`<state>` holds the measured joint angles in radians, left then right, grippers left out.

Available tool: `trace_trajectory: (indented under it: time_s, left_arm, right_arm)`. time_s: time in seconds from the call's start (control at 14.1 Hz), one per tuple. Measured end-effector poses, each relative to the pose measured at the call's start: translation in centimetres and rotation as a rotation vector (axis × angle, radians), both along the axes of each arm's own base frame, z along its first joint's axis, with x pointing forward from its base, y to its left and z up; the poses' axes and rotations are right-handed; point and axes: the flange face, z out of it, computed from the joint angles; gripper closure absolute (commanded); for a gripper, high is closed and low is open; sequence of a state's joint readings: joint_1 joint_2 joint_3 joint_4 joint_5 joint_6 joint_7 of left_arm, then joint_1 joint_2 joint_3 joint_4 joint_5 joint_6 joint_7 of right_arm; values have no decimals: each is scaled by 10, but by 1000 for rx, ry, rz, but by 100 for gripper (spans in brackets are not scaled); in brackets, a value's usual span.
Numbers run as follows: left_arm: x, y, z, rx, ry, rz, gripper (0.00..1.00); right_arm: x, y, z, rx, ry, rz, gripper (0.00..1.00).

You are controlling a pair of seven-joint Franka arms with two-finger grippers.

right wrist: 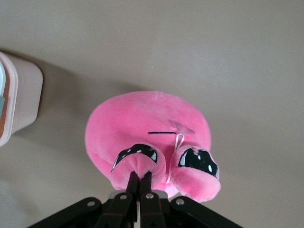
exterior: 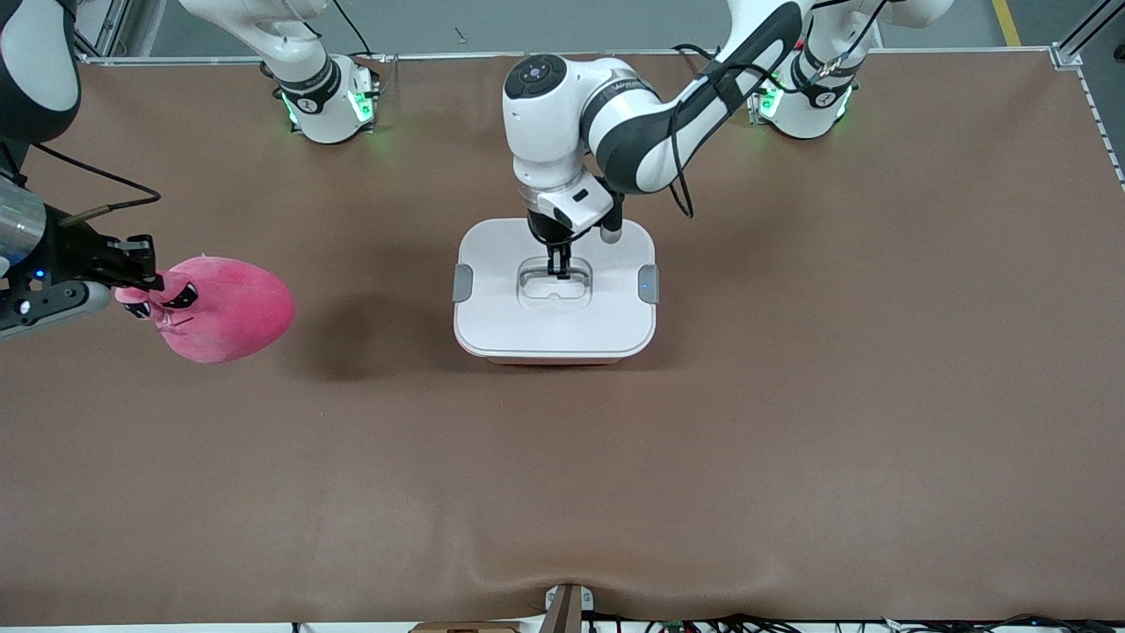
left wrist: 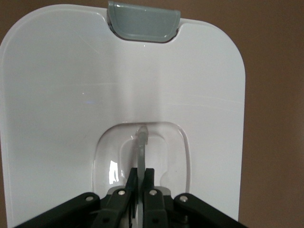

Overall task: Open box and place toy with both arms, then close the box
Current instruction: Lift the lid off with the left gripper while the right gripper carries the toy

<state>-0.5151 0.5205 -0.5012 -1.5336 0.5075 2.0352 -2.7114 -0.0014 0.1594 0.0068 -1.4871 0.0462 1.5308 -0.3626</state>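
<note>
At mid-worktop (exterior: 791,396) sits the box (exterior: 555,290), pale pink tub under a white lid (left wrist: 118,95) with grey clips, now lifted off the tub. Your left gripper (exterior: 558,264) is pinched on the clear handle (left wrist: 141,142), so lid removal is in hand; next, move it clear of the tub. Your right gripper (exterior: 141,277) holds the toy (exterior: 224,308), a bright pink plush, up over the right arm's end.

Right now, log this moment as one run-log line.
left gripper: shut on lid handle | box: lid lifted off | right gripper: shut on toy, toward the right arm's end
</note>
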Motion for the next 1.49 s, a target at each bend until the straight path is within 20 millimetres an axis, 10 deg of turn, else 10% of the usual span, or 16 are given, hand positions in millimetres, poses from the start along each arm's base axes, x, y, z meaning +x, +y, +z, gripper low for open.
trace_trajectory:
  time_s: [0.43,0.92,1.49]
  left_arm:
    - [40,51,67,21,83,-106,100]
    - [102,188,149,85,155,-394,100]
    - [165,366,159,61,272,-629,100]
  right_arm:
    - [-9,52,-7,69,53,309,100]
    - [-26,181,4,116,-56,637,100]
    - [-49,315,-28,179,-160,977,100]
